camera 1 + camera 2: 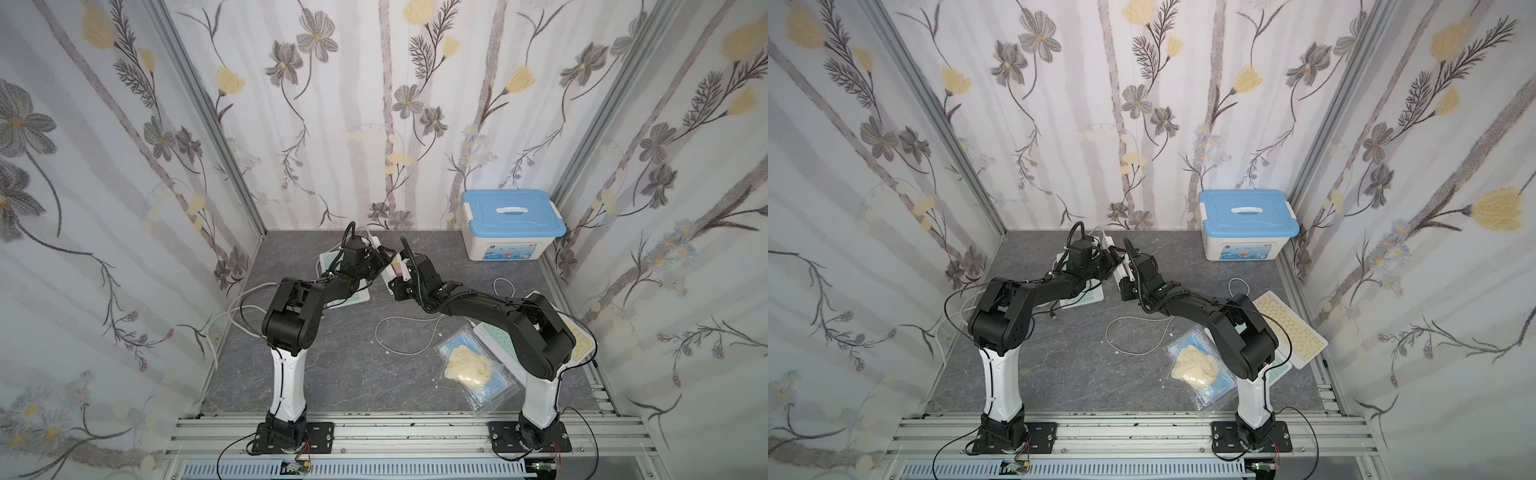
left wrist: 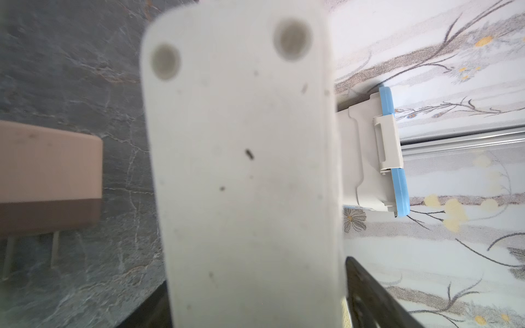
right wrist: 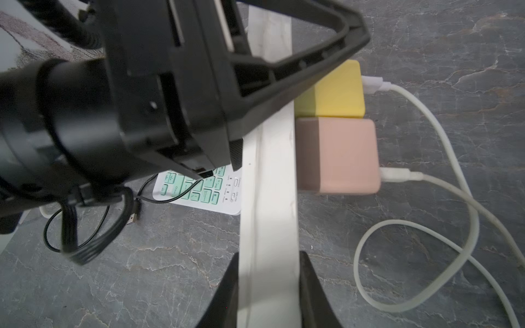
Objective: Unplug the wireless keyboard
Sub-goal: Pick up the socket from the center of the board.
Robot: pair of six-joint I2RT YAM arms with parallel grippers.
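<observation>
Power strip (image 3: 268, 198) between two grippers
Right gripper (image 3: 270, 255) clamped the strip; left gripper (image 2: 254, 272) straddled it, grip unclear. One yellow charger (image 3: 335, 91) and one pink charger (image 3: 338, 156) sat on its face, trailing two white cables (image 3: 443, 147). Of three keyboards (image 1: 1289, 328), one mint-keyed keyboard (image 3: 204, 190) lay beneath the left arm (image 1: 291, 316).

Black-jointed arms (image 1: 291, 316) with white lower links (image 1: 286, 382), thin black cables (image 1: 231, 448) and bolted black base plates (image 1: 322, 436).
</observation>
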